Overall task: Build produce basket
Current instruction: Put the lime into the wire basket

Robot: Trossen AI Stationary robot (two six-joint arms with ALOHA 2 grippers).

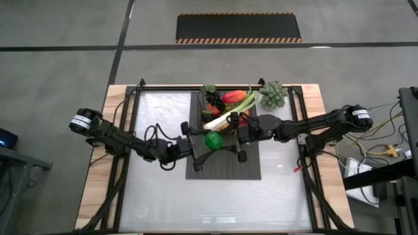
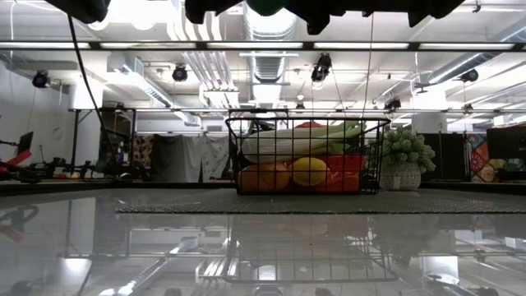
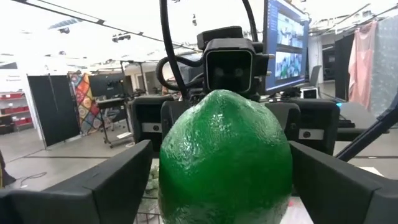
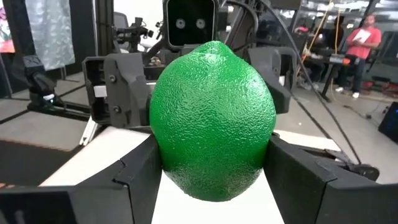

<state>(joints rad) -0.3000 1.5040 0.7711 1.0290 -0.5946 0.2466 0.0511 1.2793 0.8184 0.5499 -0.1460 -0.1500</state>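
A green lime (image 1: 213,140) hangs in the air between my two grippers, above the dark ribbed mat (image 1: 222,166) and just in front of the basket (image 1: 228,112). The black wire basket (image 2: 304,156) stands on the mat and holds oranges, a lemon, red pieces and a long pale-green celery stalk (image 1: 230,112). My right gripper (image 4: 214,180) is shut on the lime (image 4: 212,118). My left gripper (image 3: 221,186) is open, one finger on either side of the lime (image 3: 225,162), a narrow gap showing. My right gripper pinches the lime by its two opposite sides (image 4: 160,155) between its two fingers. The fingers come in level from the table's right. The lime is lifted clear above the mat, its pointed end up.
A green leafy cluster in a pale pot (image 1: 273,95) stands right of the basket at the table's far edge. Black frame rails (image 1: 124,130) run along the table's left and right sides. The glossy tabletop (image 1: 215,202) lies bare toward the near edge.
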